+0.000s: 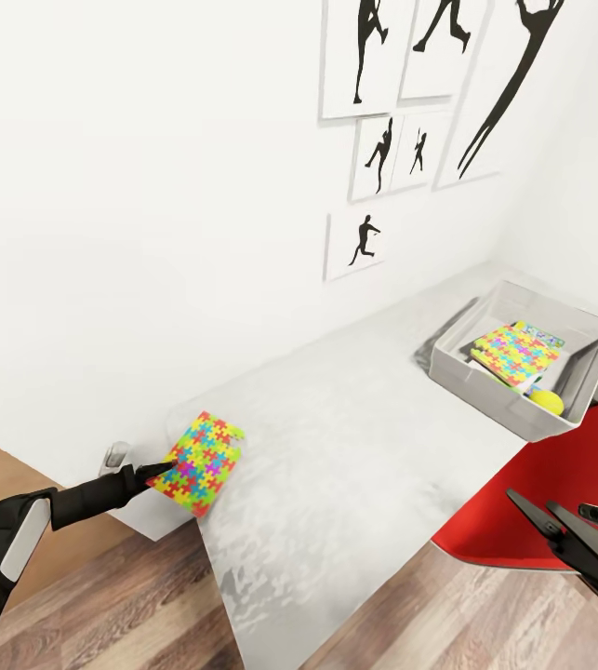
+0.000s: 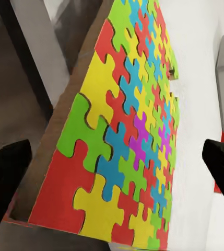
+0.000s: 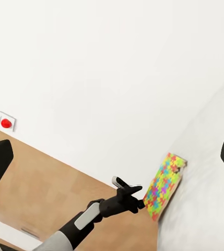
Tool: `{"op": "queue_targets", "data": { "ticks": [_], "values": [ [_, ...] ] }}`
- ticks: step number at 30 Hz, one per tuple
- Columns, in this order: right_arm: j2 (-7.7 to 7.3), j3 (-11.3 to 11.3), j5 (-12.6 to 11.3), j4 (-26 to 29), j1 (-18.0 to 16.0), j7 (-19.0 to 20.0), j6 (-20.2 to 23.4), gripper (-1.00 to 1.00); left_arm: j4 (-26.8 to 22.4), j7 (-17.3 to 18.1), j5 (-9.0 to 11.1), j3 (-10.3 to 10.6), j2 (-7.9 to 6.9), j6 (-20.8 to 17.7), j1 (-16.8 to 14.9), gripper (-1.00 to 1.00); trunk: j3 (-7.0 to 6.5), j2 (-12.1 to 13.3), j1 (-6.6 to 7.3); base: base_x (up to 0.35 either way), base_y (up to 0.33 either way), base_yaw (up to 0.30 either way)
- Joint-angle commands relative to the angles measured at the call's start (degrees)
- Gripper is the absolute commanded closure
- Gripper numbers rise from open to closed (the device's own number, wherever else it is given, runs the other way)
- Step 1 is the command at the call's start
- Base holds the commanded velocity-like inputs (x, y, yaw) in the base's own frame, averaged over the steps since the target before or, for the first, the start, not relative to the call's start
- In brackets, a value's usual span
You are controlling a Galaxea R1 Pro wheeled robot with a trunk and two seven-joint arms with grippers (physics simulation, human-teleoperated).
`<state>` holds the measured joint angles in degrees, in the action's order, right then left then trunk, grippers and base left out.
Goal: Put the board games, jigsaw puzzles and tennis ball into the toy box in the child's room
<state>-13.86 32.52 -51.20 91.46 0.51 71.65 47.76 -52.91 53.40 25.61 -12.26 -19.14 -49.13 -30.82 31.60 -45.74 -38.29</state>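
One jigsaw puzzle (image 1: 202,458) lies at the left end of the table (image 1: 336,465), its corner poking past the table's end. My left gripper (image 1: 159,471) is open at that corner, and the left wrist view shows the puzzle (image 2: 127,141) between the spread fingers (image 2: 7,180). The toy box (image 1: 471,377) stands at the table's far right. It holds the other jigsaw puzzle (image 1: 512,354), the tennis ball (image 1: 548,402) and a blue board game (image 1: 542,333) under the puzzle. My right gripper (image 1: 531,501) hangs open and empty over the red chair. The bed is out of view.
A red chair (image 1: 559,475) stands against the table's front at the right, under my right arm. Black-and-white pictures (image 1: 401,121) hang on the white wall behind the table. Wooden floor (image 1: 131,596) lies below my left arm. A small red knob (image 3: 6,123) sits on the wall.
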Motion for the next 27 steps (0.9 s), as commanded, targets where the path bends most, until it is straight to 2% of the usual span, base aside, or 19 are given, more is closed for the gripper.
{"op": "queue_targets", "data": {
  "ticks": [1, 11, 27],
  "values": [
    [-0.02, -0.03, -0.30, 0.03, 0.02, -0.08, 0.37, -1.00, 0.00, 0.13, 0.05, -0.04, 0.00, -0.27, -0.03, 1.00, 0.04, -0.04, -0.01, 0.000, 0.000, 0.000],
    [-0.02, -0.09, -0.34, 0.04, 0.02, -0.10, 0.39, -1.00, 0.00, 0.18, 0.05, 0.03, 0.05, -0.35, -0.03, 1.00, 0.04, -0.04, -0.01, 0.000, 0.000, 0.000],
    [-0.02, -0.01, -0.30, 0.03, 0.02, -0.10, 0.40, -1.00, 0.00, 0.33, 0.14, 0.04, -0.01, -0.58, -0.03, 1.00, -2.83, 6.37, 3.50, 0.000, 0.000, 0.000]
  ]
}}
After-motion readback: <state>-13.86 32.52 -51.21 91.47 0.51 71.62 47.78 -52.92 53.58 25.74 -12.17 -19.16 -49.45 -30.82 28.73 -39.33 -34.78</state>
